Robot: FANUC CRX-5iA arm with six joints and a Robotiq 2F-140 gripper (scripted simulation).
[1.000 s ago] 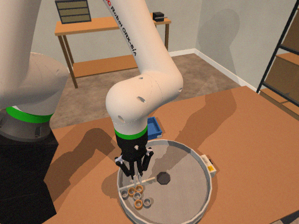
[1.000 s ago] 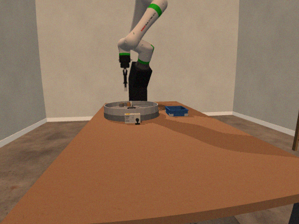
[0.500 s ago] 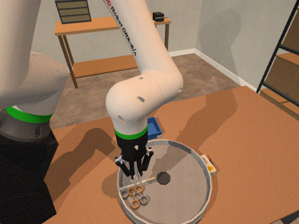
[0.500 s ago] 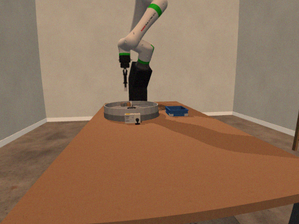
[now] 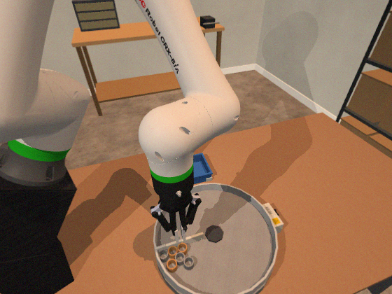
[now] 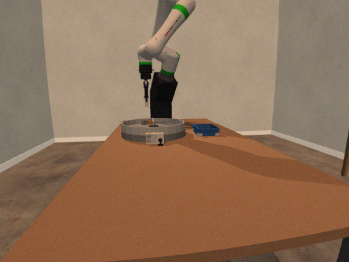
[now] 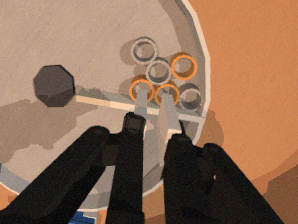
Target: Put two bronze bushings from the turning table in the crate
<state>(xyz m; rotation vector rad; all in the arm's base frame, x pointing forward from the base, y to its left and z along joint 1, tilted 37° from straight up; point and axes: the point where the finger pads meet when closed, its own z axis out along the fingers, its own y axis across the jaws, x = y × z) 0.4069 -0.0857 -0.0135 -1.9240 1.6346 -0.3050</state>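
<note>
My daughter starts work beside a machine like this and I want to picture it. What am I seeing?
A single jointed white arm ends in a black two-fingered gripper. One picture looks down from above, one along the table from its far end, one from the wrist past the fingers. On the table sit a round grey turning table and a blue crate. Three bronze-coloured and three grey rings lie on the turning table. The fingers, a little apart, appear to hold nothing.
</note>
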